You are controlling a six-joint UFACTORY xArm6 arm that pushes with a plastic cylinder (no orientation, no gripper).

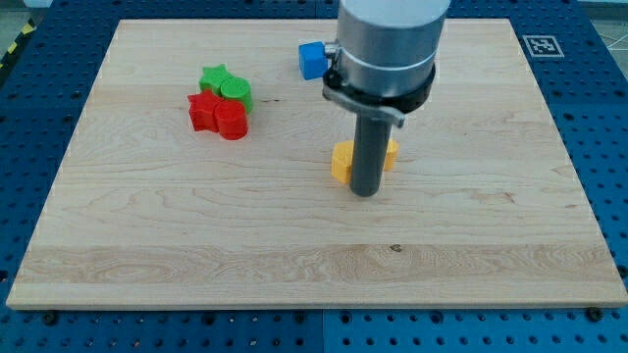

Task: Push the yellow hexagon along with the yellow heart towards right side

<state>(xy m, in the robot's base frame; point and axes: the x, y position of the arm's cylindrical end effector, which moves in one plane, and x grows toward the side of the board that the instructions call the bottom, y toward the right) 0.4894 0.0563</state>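
Two yellow blocks sit near the board's middle, mostly hidden behind my rod. One yellow block shows at the rod's left, the other yellow block peeks out at its right; which is the hexagon and which the heart I cannot tell. My tip rests on the board just below them, at the view's bottom side of the pair, touching or nearly touching.
A blue block lies near the view's top, partly behind the arm. At the upper left a green star-like block, a green round block, a red block and a red round block cluster together on the wooden board.
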